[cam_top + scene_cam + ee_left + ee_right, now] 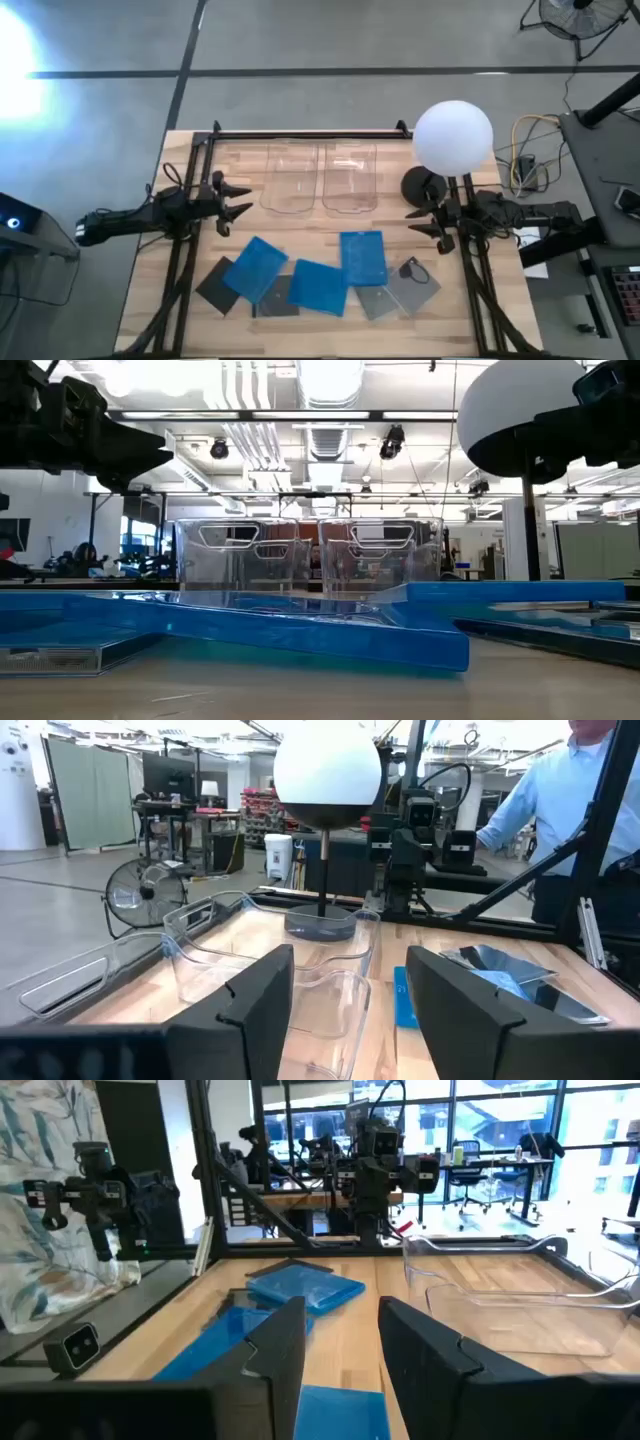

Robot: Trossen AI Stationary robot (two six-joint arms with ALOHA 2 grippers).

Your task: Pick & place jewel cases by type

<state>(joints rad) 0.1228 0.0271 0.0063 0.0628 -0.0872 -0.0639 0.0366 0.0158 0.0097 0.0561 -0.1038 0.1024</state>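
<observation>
**An open-plan robotics lab**

The pale wooden table (340, 285) stands on a polished grey concrete floor (100, 110) inside a black metal frame (300, 132). Behind it runs a high industrial ceiling with exposed white ducts (330, 380) and hanging lights. Black office chairs (470, 1180) sit before tall windows (520, 1125), a round pedestal fan (135, 900) stands on the floor, and a person in a light blue shirt (545, 790) works nearby.

Two bins (320, 177) side by side at table's (250, 330) back, jewel cases (320, 275) overlapping in front (some stacked)
</observation>
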